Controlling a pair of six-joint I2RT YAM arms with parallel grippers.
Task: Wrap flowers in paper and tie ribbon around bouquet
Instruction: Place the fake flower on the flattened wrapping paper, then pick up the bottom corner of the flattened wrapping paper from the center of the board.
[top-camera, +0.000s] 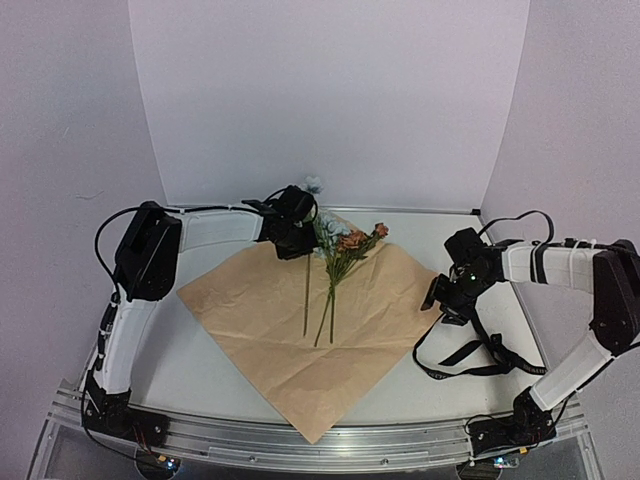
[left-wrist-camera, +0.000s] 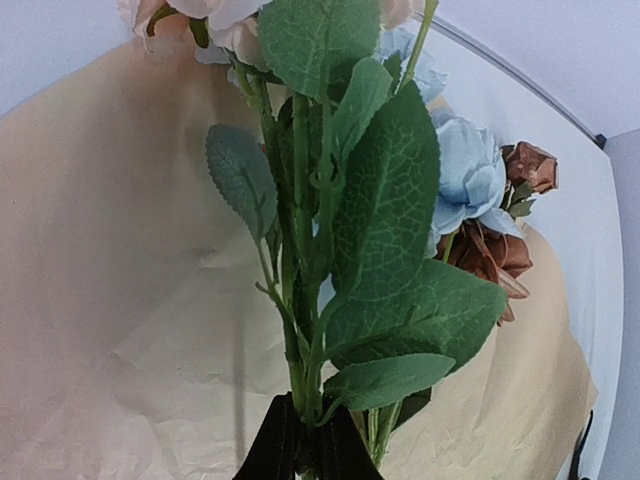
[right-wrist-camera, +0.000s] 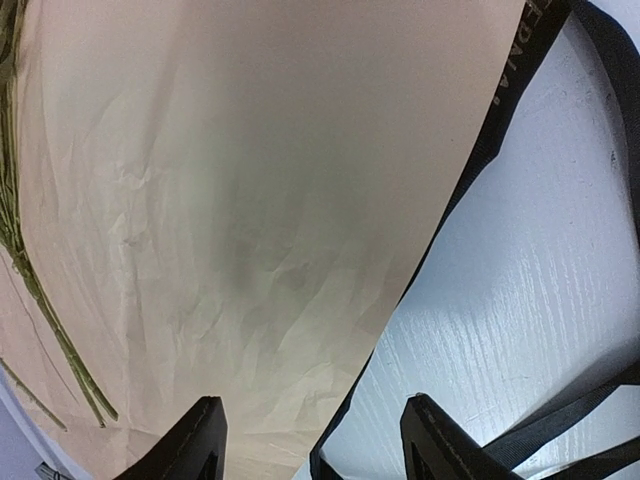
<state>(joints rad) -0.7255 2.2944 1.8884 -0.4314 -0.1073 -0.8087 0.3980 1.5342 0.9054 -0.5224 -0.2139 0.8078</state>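
Near corner of the paper (top-camera: 290, 340) points at my bases. The sheet lies flat on the table (top-camera: 190, 365) as a diamond, tan side up, with no fold in it, so I judge wrapping not begun.

The ribbon (top-camera: 470, 358) sits in loose loops on bare table just right of the paper. One strand runs along the paper's right edge; I cannot tell if it tucks under.

My right gripper (right-wrist-camera: 320, 440) hovers low over that right corner, jaws spread, holding nothing. One finger is above paper, the other above table, with the edge and the ribbon strand between them. It is probably placed to take the corner for a fold. The ribbon is in the way there and could get pinched along with it.

The flowers (top-camera: 335, 265) lie along the paper's middle, stem ends toward me, heads at the far corner.

My left gripper (left-wrist-camera: 305, 452) is pressed together on a separate flower stem just under the leaves, likely to bring it over to the others. Blue and rust heads sit beyond it, with white walls (top-camera: 330, 100) behind.
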